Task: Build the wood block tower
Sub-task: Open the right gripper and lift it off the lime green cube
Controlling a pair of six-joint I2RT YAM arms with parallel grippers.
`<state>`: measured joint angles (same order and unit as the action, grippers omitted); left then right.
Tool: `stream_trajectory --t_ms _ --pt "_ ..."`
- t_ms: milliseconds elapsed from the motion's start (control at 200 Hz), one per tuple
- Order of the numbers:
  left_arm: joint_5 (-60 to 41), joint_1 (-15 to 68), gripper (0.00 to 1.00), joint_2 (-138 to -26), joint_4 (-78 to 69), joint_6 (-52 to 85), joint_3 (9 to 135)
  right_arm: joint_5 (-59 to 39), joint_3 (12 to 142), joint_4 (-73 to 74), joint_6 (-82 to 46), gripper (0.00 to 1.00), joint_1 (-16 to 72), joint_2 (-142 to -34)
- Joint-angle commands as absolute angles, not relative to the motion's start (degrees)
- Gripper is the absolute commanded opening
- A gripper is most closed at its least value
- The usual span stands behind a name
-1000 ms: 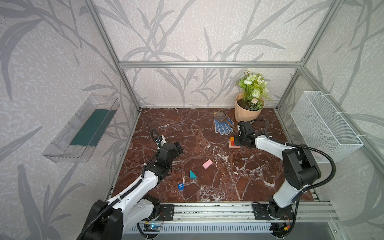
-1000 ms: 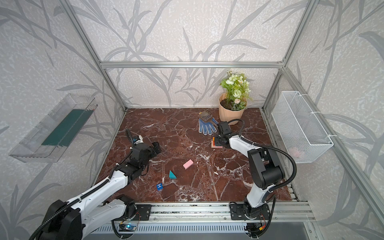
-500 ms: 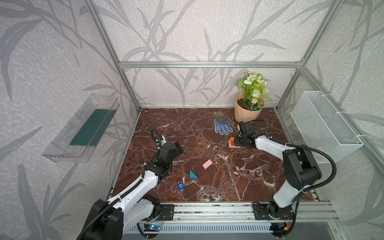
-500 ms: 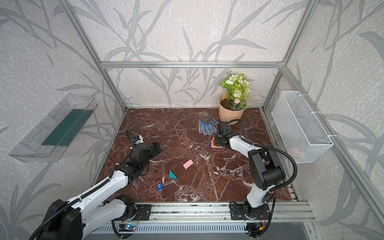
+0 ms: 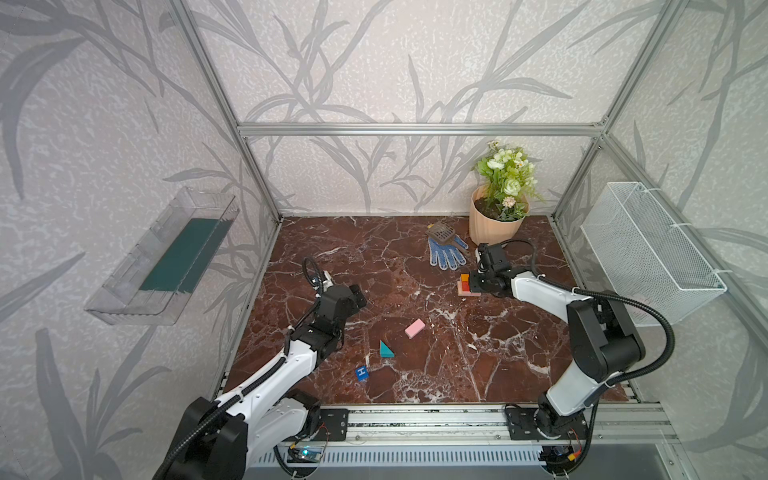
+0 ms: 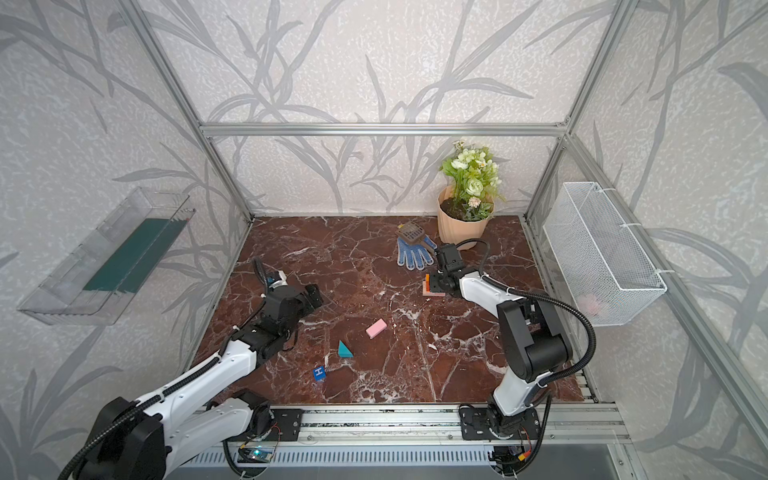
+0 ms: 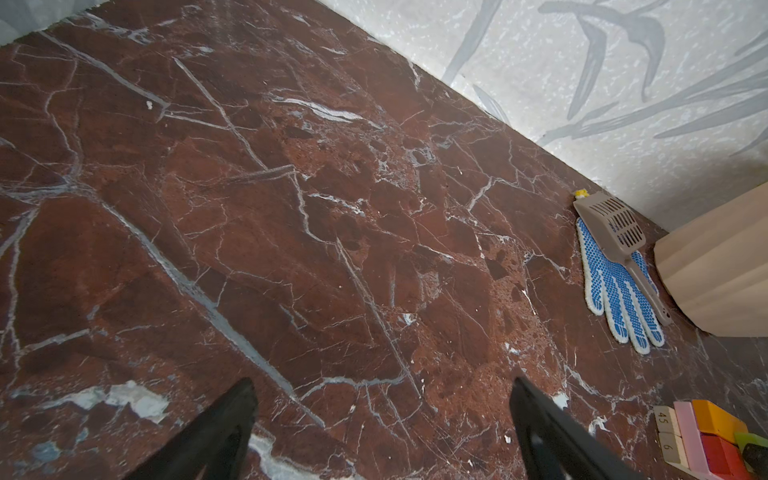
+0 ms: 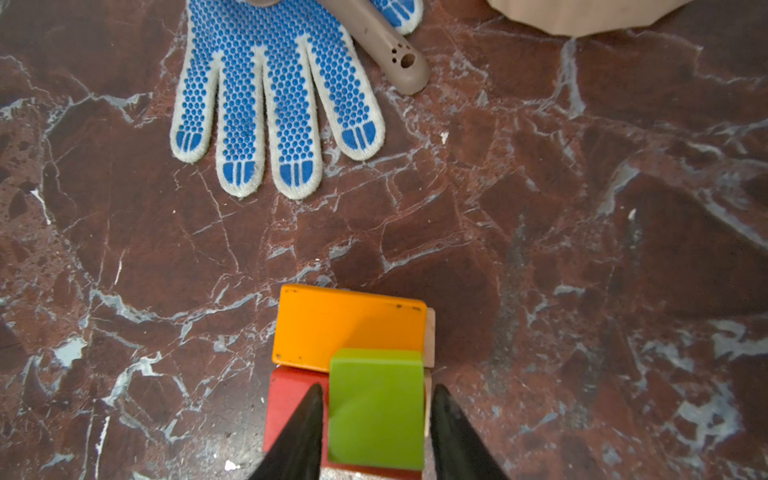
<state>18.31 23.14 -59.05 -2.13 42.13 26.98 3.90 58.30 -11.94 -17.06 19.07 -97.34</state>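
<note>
The tower [image 5: 464, 286] [image 6: 429, 286] stands right of centre, below the glove: tan bars under pink, then a red block [image 8: 291, 403] and an orange block [image 8: 345, 324]. A lime cube [image 8: 376, 411] sits on top, over the red and orange blocks, with my right gripper [image 8: 378, 388] [image 5: 473, 284] shut on it. A pink block [image 5: 414, 328], a teal wedge [image 5: 385, 350] and a blue "H" cube [image 5: 362, 372] lie loose at front centre. My left gripper [image 5: 359, 293] [image 7: 383, 380] hovers open and empty over bare floor on the left.
A blue-dotted glove [image 5: 446, 252] with a brown scoop [image 5: 440, 231] on it lies just behind the tower, beside the peach flowerpot [image 5: 494, 226]. A wire basket [image 5: 648, 253] hangs on the right wall and a clear tray [image 5: 166, 257] on the left wall.
</note>
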Motion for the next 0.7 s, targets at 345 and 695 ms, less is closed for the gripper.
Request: stream_trajectory --t_ms 345,695 --pt "18.5 22.9 0.96 -59.6 -1.7 43.0 28.8 3.1 57.5 -11.1 -16.5 0.41 18.9 -95.4" --pt "18.4 22.9 0.96 -59.8 -1.6 43.0 28.9 2.8 56.9 -10.5 -16.4 0.41 18.9 -94.9"
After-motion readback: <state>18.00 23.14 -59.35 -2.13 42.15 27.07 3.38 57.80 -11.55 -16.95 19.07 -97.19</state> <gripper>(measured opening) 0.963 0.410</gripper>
